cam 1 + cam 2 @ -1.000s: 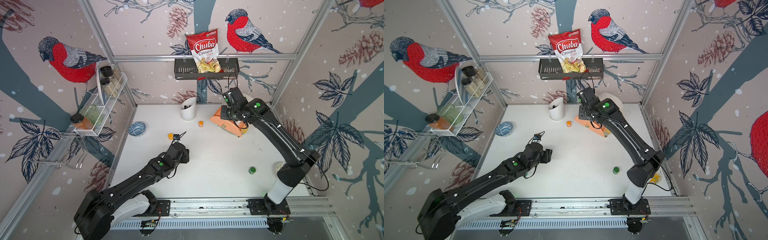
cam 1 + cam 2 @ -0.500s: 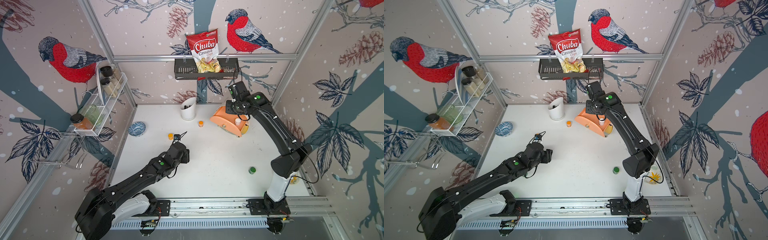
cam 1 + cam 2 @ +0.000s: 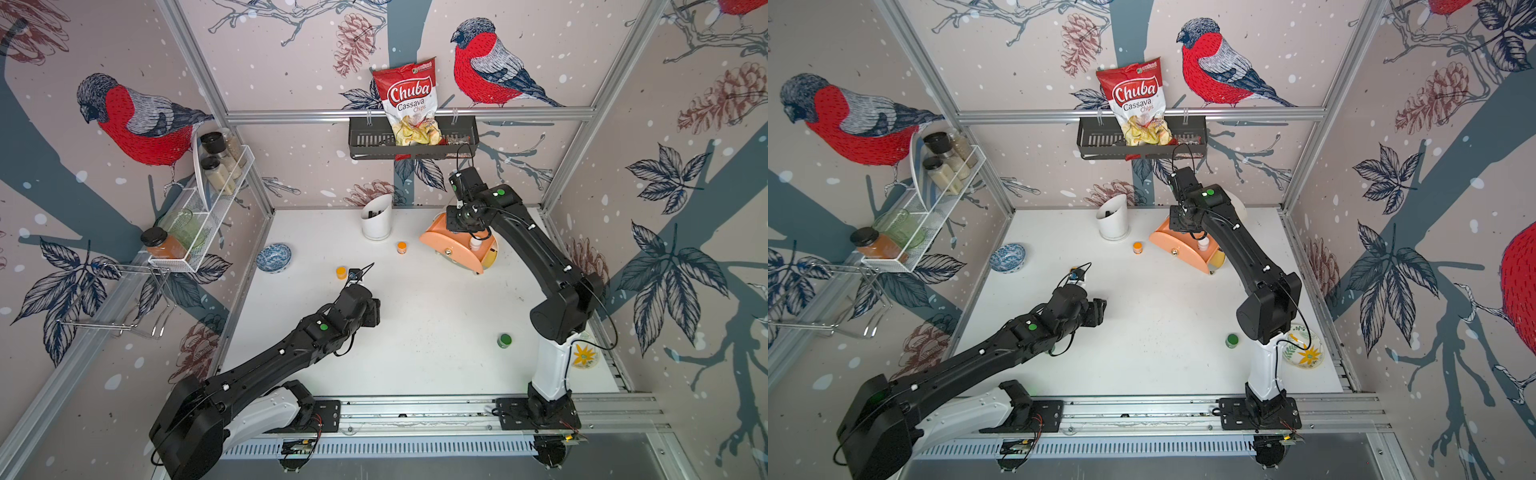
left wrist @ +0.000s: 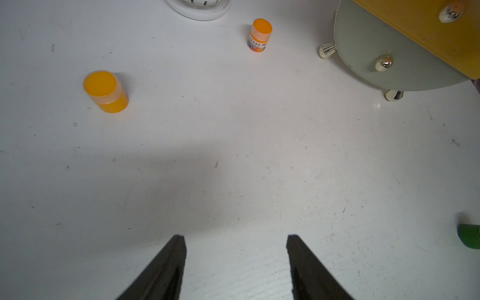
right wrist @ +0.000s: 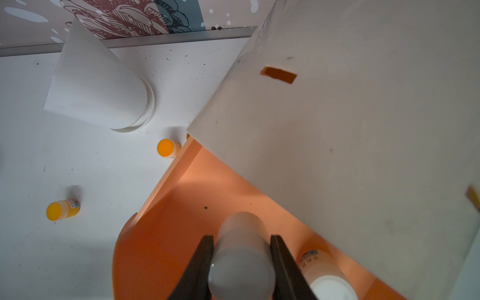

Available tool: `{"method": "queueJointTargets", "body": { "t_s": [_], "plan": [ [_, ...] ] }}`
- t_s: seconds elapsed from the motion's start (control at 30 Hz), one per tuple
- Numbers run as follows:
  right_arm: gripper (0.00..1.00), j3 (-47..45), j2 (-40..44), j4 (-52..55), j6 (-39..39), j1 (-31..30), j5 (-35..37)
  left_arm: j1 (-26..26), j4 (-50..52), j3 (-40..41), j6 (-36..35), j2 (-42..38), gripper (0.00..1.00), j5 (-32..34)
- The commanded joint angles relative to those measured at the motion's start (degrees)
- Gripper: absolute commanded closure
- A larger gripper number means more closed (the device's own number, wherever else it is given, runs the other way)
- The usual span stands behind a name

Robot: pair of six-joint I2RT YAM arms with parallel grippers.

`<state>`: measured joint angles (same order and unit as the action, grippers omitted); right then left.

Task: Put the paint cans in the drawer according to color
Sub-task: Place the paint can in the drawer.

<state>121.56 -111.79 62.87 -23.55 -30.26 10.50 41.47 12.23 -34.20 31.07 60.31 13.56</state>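
Observation:
The drawer (image 3: 455,249) chest stands at the back right with its peach top drawer (image 5: 181,220) pulled out. My right gripper (image 5: 241,237) hangs over that drawer, shut on a white paint can (image 5: 241,259). A second white can (image 5: 324,275) (image 3: 475,243) stands inside it. Two orange cans (image 3: 401,247) (image 3: 341,272) sit on the table left of the chest, also in the left wrist view (image 4: 259,33) (image 4: 105,91). A green can (image 3: 504,340) (image 3: 1232,340) stands at the front right. My left gripper (image 4: 236,236) (image 3: 374,311) is open and empty over mid-table.
A white slant-topped holder cup (image 3: 376,218) stands at the back, left of the chest. A blue bowl (image 3: 273,257) sits at the table's left edge and a flowered plate (image 3: 584,355) at the front right. A wire rack with jars (image 3: 199,208) hangs on the left wall.
The right arm has swung more upright above the open peach drawer, its elbow shifting left, still holding the white can. The can inside the drawer has come into sight. The left arm has not moved.

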Motion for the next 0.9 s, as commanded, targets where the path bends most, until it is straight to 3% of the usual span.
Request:
{"method": "queueJointTargets", "body": {
  "t_s": [0.0, 0.67, 0.87],
  "plan": [
    [0.73, 0.3, -0.6, -0.5, 1.3, -0.1, -0.5, -0.1, -1.3, 0.1, -0.3, -0.1, 0.35, -0.3],
    [0.72, 0.7, -4.1, -0.2, 1.8, 0.3, -0.6, -0.1, -1.0, 0.4, -0.1, -0.6, 0.35, -0.4],
    [0.6, 1.6, -4.1, 0.1, 1.7, 0.2, 0.1, -0.1, -0.8, 0.6, -0.2, -0.6, 0.35, -0.3]
  ]
}}
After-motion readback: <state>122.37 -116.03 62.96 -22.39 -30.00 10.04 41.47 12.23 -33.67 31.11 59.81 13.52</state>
